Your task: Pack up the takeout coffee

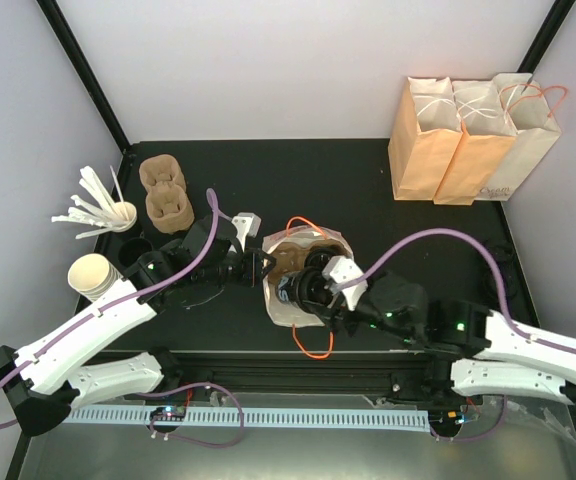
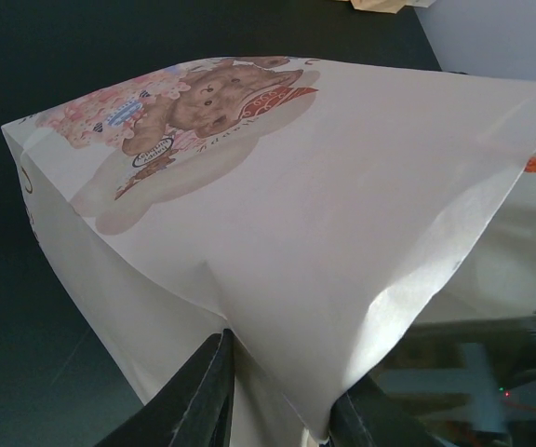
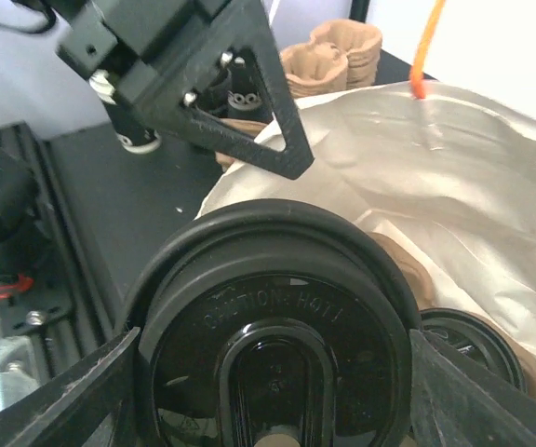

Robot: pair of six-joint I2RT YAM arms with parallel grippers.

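One takeout coffee (image 3: 273,326) is clamped between the two fingers of the right gripper (image 1: 301,292), whose jaws are closed against the sides of its round black lid. Only the lid, with raised lettering on it, is seen from the right wrist; the cup body below is hidden, and whether it rests on anything cannot be told. From above, the cup is held at the open mouth of a white paper bag (image 2: 342,177), which stands near the middle of the tabletop's near edge.

Inside the bag, a second black lid (image 3: 459,340) is partly seen, seated in a tan pulp tray (image 3: 406,265) that is mostly covered by the crumpled paper. An orange handle (image 1: 314,350) is looped out toward the near edge; the other is cut off in the right wrist view.

The bag's left wall, printed with a teddy bear, is pinched between the closed fingers of the left gripper (image 1: 258,266).

Along the left edge, pulp carriers (image 1: 164,190), a holder of white utensils (image 1: 103,208) and a stack of white cups (image 1: 92,275) are set. Three paper bags (image 1: 468,140) are stood at the far right corner.
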